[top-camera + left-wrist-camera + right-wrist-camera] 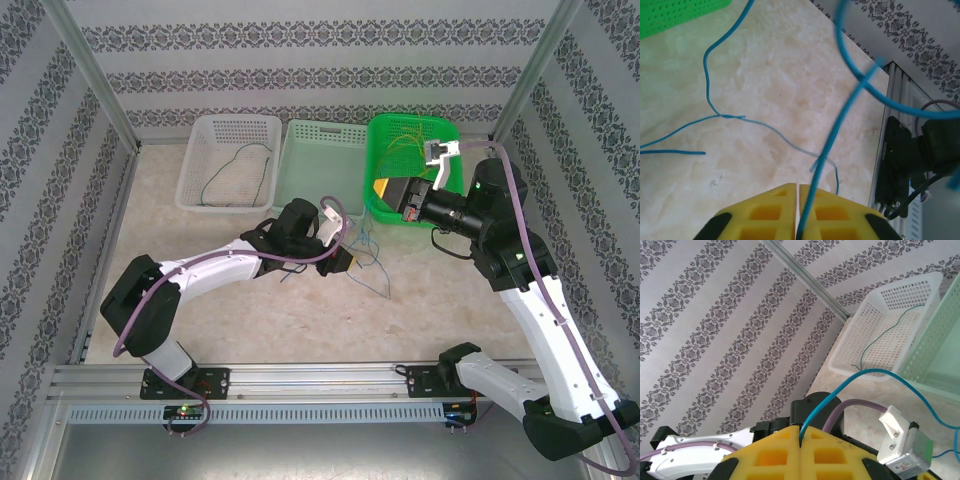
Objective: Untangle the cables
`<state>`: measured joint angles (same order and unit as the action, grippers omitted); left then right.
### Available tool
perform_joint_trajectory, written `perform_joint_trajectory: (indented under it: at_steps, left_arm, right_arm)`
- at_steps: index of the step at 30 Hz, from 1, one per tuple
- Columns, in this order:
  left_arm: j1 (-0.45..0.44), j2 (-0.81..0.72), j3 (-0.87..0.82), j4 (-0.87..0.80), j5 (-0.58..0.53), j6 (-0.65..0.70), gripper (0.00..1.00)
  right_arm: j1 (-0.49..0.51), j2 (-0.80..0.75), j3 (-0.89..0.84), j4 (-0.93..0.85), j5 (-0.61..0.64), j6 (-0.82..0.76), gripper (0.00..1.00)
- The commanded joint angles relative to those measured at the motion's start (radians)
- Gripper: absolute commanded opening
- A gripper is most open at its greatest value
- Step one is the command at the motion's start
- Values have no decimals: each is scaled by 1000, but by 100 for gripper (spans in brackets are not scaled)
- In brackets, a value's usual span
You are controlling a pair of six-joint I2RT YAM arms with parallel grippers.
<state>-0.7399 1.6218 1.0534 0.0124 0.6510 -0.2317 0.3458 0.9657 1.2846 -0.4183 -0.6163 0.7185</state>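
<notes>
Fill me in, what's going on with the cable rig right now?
Both arms are gripping blue cable. The left gripper is shut on it over the table, and the right gripper is shut on a blue length beside the green basket; I cannot tell whether it is the same cable. Yellow cables sit in the green basket, and a dark green cable lies in the white basket.
</notes>
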Motion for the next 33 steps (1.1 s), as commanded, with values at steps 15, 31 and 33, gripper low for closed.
perform_joint_trajectory:
  at_steps: [15, 31, 33]
  left_arm:
    - [-10, -58, -50, -210, -147, 86, 0]
    - [-1, 12, 12, -315, -241, 86, 17]
    - [-1, 2, 15, -314, -255, 86, 43]
  right_arm:
    - [-91, -24, 325, -271, 274, -250, 0]
    - [-112, -42, 249, -180, 162, -202, 0]
    - [-112, -43, 218, -174, 154, -191, 0]
